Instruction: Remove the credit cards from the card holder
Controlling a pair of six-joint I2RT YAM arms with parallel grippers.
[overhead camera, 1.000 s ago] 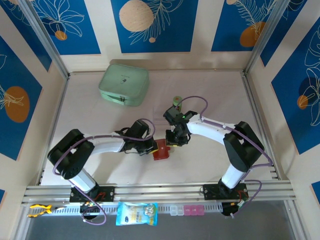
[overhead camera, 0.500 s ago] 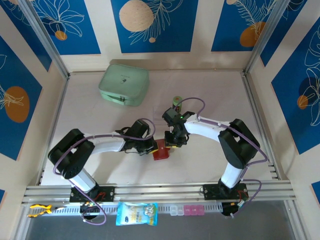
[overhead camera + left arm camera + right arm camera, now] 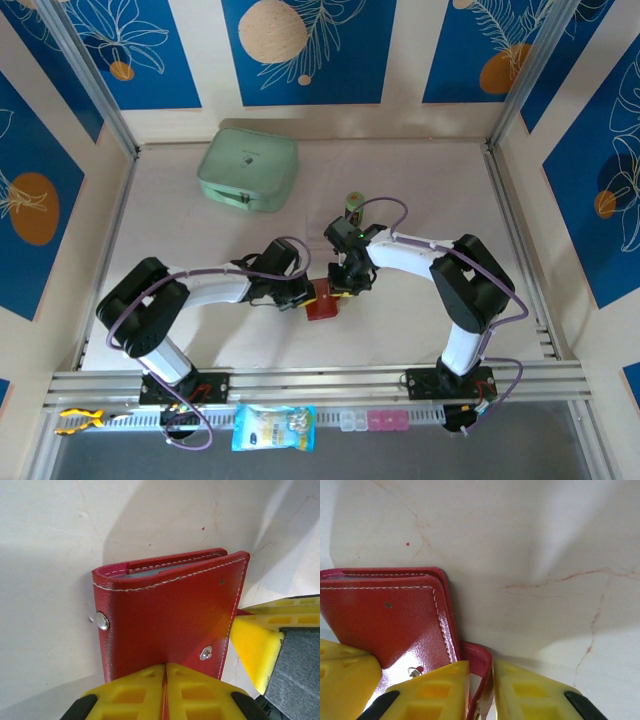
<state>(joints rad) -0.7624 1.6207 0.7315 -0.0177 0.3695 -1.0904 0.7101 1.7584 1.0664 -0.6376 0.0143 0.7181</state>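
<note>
The dark-red card holder lies closed on the table between both arms. My left gripper is shut on the edge of its cover, between the two metal snaps. My right gripper is closing on the looped strap tab that sticks out from the holder's corner; one of its yellow fingers also shows in the left wrist view. From above, the left gripper and the right gripper meet at the holder. Grey sleeve edges peek from the holder's far side. The credit cards are hidden inside.
A small green can stands just behind the right gripper. A mint-green zip case sits at the back left. The white table is walled by rails on both sides.
The right gripper's jaws have narrowed onto the strap tab, and the right arm's elbow has swung slightly left. The left gripper and the holder have stayed put.
</note>
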